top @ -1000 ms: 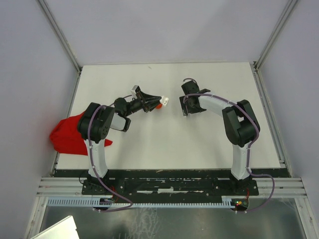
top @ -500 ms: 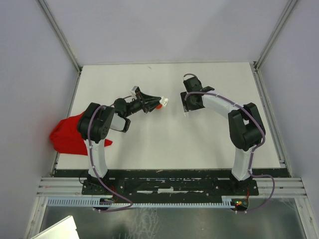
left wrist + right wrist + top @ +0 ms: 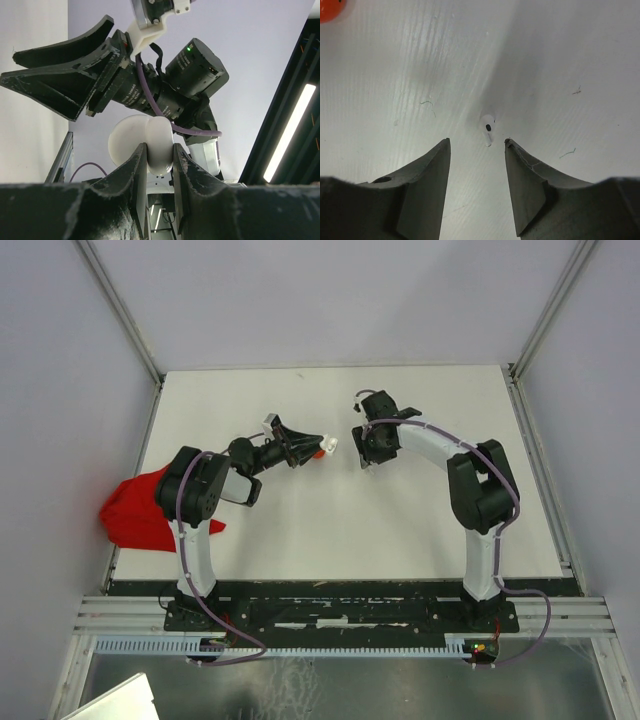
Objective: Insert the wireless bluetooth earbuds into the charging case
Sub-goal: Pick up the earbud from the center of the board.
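My left gripper (image 3: 159, 150) is shut on the white charging case (image 3: 160, 145) and holds it above the table, tilted toward the right arm; it also shows in the top view (image 3: 318, 443), with the case (image 3: 329, 444) at its tip. My right gripper (image 3: 477, 142) is open, pointing down at the table. A tiny white stemmed earbud (image 3: 487, 127) lies on the table just beyond its fingertips, between their lines, untouched. In the top view the right gripper (image 3: 366, 458) is a little right of the case. A red-orange piece (image 3: 317, 452) sits under the case.
A red cloth (image 3: 140, 512) hangs over the table's left edge. The red-orange round piece shows at the top left corner of the right wrist view (image 3: 330, 7). The right arm's fingers (image 3: 65, 75) loom close in front of the left wrist camera.
My right gripper has shifted slightly left and toward the far side, closer to the held case. The left arm and the case have not moved.
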You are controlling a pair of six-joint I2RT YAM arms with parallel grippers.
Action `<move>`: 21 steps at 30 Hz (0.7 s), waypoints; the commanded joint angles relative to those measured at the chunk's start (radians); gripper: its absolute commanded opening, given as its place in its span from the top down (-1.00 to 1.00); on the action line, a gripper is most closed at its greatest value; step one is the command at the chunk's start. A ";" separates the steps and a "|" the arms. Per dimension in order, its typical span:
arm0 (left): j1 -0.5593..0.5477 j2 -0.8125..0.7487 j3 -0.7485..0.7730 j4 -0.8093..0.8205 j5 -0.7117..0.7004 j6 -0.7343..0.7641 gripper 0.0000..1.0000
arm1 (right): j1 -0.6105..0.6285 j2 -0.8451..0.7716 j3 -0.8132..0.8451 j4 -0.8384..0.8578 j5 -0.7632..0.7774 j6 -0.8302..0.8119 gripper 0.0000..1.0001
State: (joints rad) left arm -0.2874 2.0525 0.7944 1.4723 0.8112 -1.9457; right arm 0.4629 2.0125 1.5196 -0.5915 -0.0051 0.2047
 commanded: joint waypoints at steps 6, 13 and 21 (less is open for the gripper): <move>0.005 -0.017 0.006 0.069 0.000 -0.003 0.94 | 0.004 0.066 0.082 -0.039 -0.008 -0.023 -0.04; 0.007 -0.015 0.006 0.067 0.002 -0.001 0.94 | 0.004 0.088 0.091 -0.036 -0.001 -0.023 0.01; 0.010 -0.017 0.002 0.069 0.001 0.000 0.94 | 0.004 0.113 0.106 -0.035 0.004 -0.025 0.07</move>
State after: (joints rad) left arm -0.2863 2.0521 0.7944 1.4723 0.8112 -1.9457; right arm 0.4629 2.1181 1.5814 -0.6308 -0.0078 0.1917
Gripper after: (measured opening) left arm 0.305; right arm 0.471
